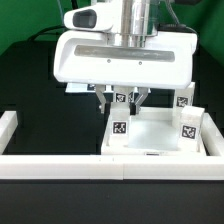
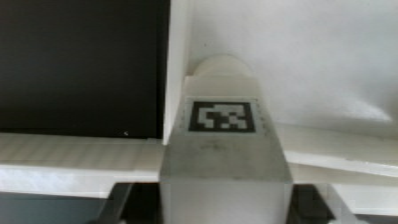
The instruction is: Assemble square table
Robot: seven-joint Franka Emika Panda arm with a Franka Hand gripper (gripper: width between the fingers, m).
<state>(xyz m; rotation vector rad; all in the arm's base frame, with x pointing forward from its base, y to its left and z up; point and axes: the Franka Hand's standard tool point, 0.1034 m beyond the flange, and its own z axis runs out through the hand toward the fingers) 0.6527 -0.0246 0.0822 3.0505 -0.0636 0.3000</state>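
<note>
The square table top (image 1: 152,137) is a white tray with a raised rim, lying under the arm in the exterior view, with a tag on its near side. A white leg (image 1: 120,98) with a black-white tag stands upright at the top's near corner on the exterior view's left. My gripper (image 1: 120,102) reaches down over it. In the wrist view the leg (image 2: 224,150) runs up between my dark fingers (image 2: 137,203), which lie against its two sides with no gap showing. Other tagged white pieces (image 1: 186,126) stand at the top's side on the exterior view's right.
A long white border rail (image 1: 100,166) runs along the front, and another (image 1: 9,126) stands at the exterior view's left. The table surface (image 1: 50,125) is black and a green curtain hangs behind. The arm's white body hides part of the curtain.
</note>
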